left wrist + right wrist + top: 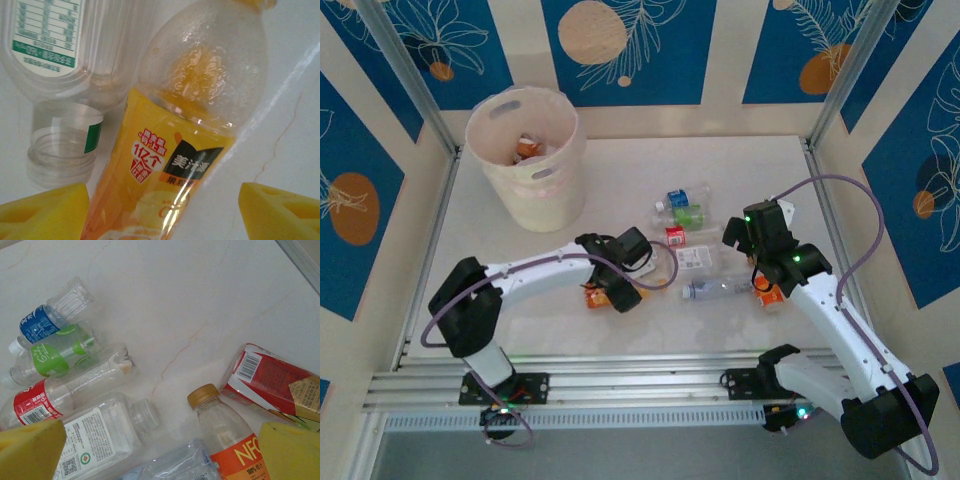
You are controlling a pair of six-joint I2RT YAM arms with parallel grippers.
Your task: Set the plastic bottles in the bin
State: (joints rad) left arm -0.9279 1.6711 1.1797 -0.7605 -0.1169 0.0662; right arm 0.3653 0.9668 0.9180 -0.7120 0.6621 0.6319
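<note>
A bottle with a yellow label (165, 160) lies on the table between the fingers of my left gripper (164, 200). The jaws are open, with a gap on the bottle's right side. Beside it lies a clear uncapped bottle (65, 50). From above, the left gripper (610, 288) is over this orange bottle (594, 297). My right gripper (162, 440) hangs open above a cluster: blue-label (40, 325), green-label (52, 355) and red-label (35, 405) bottles, a clear white-label bottle (95, 440), and an orange-label one (230, 440). The bin (525, 190) stands far left with a bottle (527, 147) inside.
A red package (275, 380) lies right of the orange-label bottle. A crushed clear bottle (175, 465) lies under the right gripper. Metal frame posts (415, 85) and patterned walls enclose the white table (650, 170). Rails (620, 385) run along the near edge.
</note>
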